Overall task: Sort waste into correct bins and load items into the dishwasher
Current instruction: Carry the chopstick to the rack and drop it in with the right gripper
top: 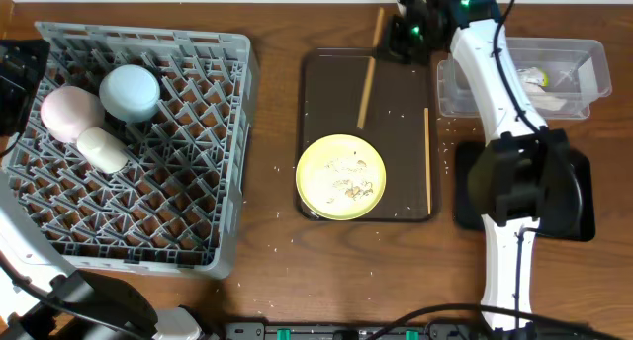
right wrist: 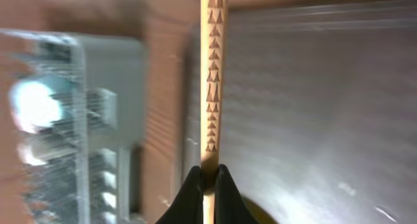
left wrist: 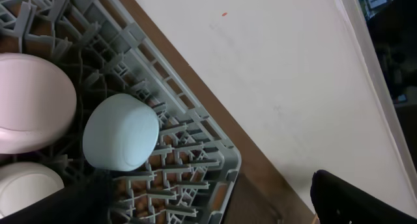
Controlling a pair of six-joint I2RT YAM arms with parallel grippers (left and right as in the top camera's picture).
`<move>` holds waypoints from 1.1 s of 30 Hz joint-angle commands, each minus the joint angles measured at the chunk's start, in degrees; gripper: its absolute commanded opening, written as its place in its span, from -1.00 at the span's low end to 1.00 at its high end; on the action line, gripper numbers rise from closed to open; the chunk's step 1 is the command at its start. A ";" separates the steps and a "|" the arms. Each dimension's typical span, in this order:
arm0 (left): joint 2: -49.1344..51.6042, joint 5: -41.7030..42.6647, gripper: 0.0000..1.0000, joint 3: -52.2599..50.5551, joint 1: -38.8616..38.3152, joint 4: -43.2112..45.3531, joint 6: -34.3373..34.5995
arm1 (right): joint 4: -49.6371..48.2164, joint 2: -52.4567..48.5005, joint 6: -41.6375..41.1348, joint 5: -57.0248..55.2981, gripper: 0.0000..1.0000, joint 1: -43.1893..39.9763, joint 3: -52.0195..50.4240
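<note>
My right gripper (top: 388, 45) is shut on a thin wooden chopstick (top: 368, 83) over the far edge of the dark brown serving tray (top: 396, 132). The right wrist view shows the jaws (right wrist: 208, 180) pinching the patterned stick (right wrist: 212, 74). A second chopstick (top: 427, 162) lies along the tray's right edge. The pale yellow plate (top: 341, 177) holds rice-like crumbs. The pink bowl (top: 67, 113), light blue bowl (top: 131, 91) and white cup (top: 102, 148) sit in the grey dish rack (top: 178, 182). My left gripper (left wrist: 212, 198) is open and empty above the rack's corner.
The clear tub (top: 593, 58) at the far right holds the white napkin (top: 554, 98) and the yellow-green wrapper (top: 535, 78). The black tray (top: 579, 197) lies partly under my right arm. Crumbs are scattered on the table around the brown tray.
</note>
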State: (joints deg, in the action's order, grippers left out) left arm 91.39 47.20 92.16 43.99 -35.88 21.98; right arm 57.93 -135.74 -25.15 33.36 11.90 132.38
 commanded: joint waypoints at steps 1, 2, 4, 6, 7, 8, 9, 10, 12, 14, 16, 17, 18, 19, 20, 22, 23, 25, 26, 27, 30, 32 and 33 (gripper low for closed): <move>-1.05 -0.35 0.94 0.04 0.09 -0.09 -1.40 | -5.53 0.02 -11.06 7.19 -0.98 3.67 0.72; -1.05 -0.35 0.94 0.04 0.09 -0.09 -1.40 | -8.22 0.02 -12.81 7.19 -0.97 4.81 0.61; -1.05 -0.33 0.94 0.04 0.09 -0.11 -1.40 | -14.12 -0.02 -16.65 7.13 -0.98 7.56 0.44; -1.05 -0.33 0.94 0.04 0.09 -0.13 -1.40 | -19.54 -0.04 -20.22 6.25 -0.98 10.45 0.00; -1.05 -0.33 0.94 0.04 0.09 -0.13 -1.40 | -21.84 -0.04 -21.97 5.60 -0.98 11.96 -0.15; -1.05 -0.33 0.94 0.04 0.09 -0.13 -1.40 | -24.06 -0.07 -23.21 4.87 -0.98 13.66 -0.17; -1.05 -0.33 0.94 0.04 0.09 -0.15 -1.40 | -25.62 -0.17 -23.76 4.24 -0.97 15.04 -0.17; -1.05 -0.33 0.94 0.04 0.09 -0.17 -1.40 | -26.80 -0.17 -23.76 3.82 -0.98 16.33 -0.17; -1.07 -0.33 0.94 0.04 0.09 -0.70 -1.40 | -28.33 -0.24 -23.37 2.69 -0.98 18.73 -0.17; -1.05 -0.33 0.94 0.04 0.09 -1.46 -1.40 | -29.03 -0.31 -21.86 1.99 -0.98 20.26 -0.17; -1.07 -0.33 0.94 0.04 0.09 -2.29 -1.40 | -28.94 -0.35 -21.38 1.14 -0.98 21.29 -0.17; -1.05 -0.35 0.94 0.04 0.09 -2.71 -1.40 | -28.96 -0.42 -21.03 1.14 -0.98 21.77 -0.17; -1.05 -0.35 0.94 0.04 0.09 -2.89 -1.40 | -29.05 -0.74 -20.96 1.11 -0.98 22.21 -0.17; -1.05 -0.33 0.94 0.04 0.09 -2.93 -1.40 | -29.07 -0.94 -20.98 1.14 -0.98 22.71 -0.17; -1.07 -0.33 0.94 0.00 0.09 -2.91 -1.40 | -29.00 -1.42 -20.98 1.11 -0.98 23.30 -0.17; -1.05 -0.35 0.94 0.00 0.09 -2.89 -1.40 | -28.96 -2.91 -21.14 1.18 -0.98 24.52 -0.17; -1.05 -0.35 0.94 0.00 0.09 -2.89 -1.40 | -28.94 -3.72 -21.38 1.22 -0.98 25.07 -0.17; -1.05 -0.33 0.94 0.00 0.09 -2.89 -1.40 | -28.89 -5.35 -22.03 1.53 -0.98 26.10 -0.17; -1.05 -0.33 0.94 0.00 0.09 -2.91 -1.40 | -29.00 -6.10 -22.01 2.01 -0.98 26.53 -0.17; -1.05 -0.33 0.94 0.00 0.09 -2.91 -1.40 | -29.03 -6.86 -21.97 2.34 -0.97 26.95 -0.17; -1.05 -0.35 0.94 0.00 0.09 -2.86 -1.40 | -28.98 -8.61 -21.99 3.69 -0.97 28.09 -0.17; -1.05 -0.35 0.94 0.00 0.09 -2.86 -1.40 | -28.52 -8.81 -21.90 3.65 -0.94 28.63 -0.20; -1.07 -0.35 0.94 0.00 0.09 -2.86 -1.40 | -28.33 -8.81 -21.40 3.19 -0.86 28.76 -0.20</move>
State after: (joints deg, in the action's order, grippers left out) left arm 91.39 47.16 92.16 43.99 -38.74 21.96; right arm 29.50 -144.75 -46.63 35.77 39.92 132.16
